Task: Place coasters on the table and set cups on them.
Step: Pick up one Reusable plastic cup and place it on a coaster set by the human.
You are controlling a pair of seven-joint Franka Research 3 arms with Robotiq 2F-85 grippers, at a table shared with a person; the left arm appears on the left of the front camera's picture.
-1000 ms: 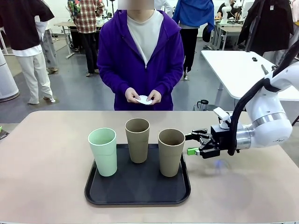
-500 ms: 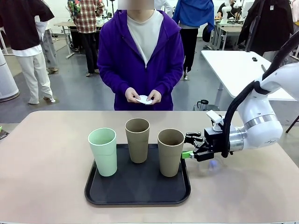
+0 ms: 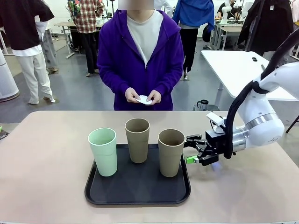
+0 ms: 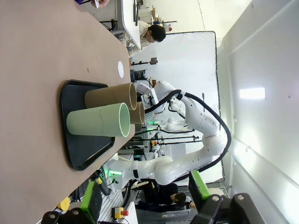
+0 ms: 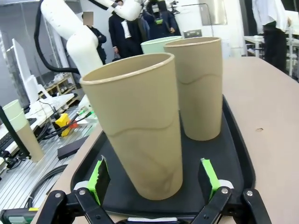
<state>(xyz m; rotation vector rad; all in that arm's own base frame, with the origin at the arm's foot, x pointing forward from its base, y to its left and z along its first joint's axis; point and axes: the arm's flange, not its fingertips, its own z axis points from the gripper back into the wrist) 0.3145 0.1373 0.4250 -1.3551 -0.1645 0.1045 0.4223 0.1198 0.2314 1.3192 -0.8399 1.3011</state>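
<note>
Right gripper [image 3: 191, 149] spread wide, nothing gripped, positioned just beside tan cup [image 3: 171, 152] on tray [image 3: 138, 193]. Left gripper [image 4: 145, 196] spread, nothing gripped.

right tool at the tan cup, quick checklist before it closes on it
1. right tool open: ok
2. nearest tan cup centred between its pads, by the right wrist view: ok
3. that cup upright on the tray: ok
4. middle tan cup apart from it: ok
5. coaster laid on the table to receive it: not ok, the coasters are in the person's hands
</note>
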